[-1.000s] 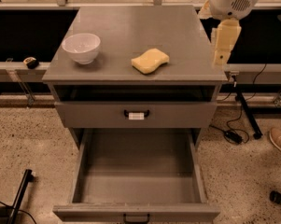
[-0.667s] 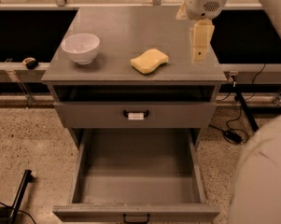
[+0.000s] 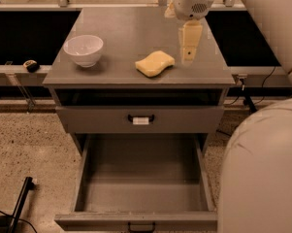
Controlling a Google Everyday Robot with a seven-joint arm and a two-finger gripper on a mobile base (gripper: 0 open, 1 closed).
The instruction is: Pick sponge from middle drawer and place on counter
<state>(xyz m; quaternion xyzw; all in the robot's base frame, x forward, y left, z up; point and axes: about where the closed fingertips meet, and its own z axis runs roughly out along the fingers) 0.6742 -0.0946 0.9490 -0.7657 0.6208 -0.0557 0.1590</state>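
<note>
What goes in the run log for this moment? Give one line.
sponge: on counter | hand: over counter, beside sponge, apart from it | pulled-out drawer: empty

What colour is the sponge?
Sponge is pale yellow, camera view; gripper hangs beside it over the counter.

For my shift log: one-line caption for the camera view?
Sponge on the counter, white bowl to its left, claw hanging over the counter just right of it, lowest drawer open.
</note>
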